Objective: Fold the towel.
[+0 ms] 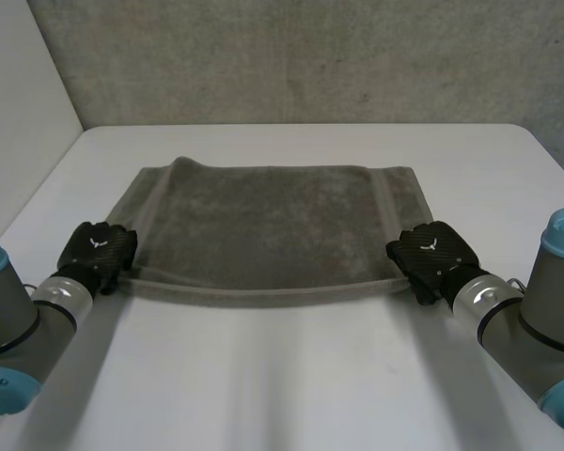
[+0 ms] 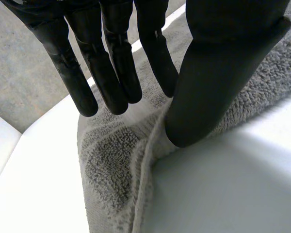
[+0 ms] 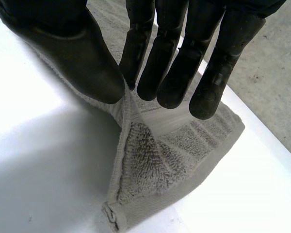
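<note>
A grey towel (image 1: 273,225) lies spread flat across the middle of the white table (image 1: 291,376). My left hand (image 1: 99,249) is at its near left corner and my right hand (image 1: 432,249) at its near right corner. Seen from the left wrist, the thumb (image 2: 218,73) presses the towel's (image 2: 111,165) hem against the fingers (image 2: 111,73), with a ridge of cloth between them. Seen from the right wrist, the thumb (image 3: 72,53) and fingers (image 3: 169,63) pinch the towel (image 3: 155,160) just in from the corner, and the cloth rises to the pinch. The near edge stands slightly off the table.
A grey wall (image 1: 310,56) runs behind the table's far edge, with a white panel (image 1: 19,103) at the left. Bare table lies between the towel and the near edge, and on both sides of the towel.
</note>
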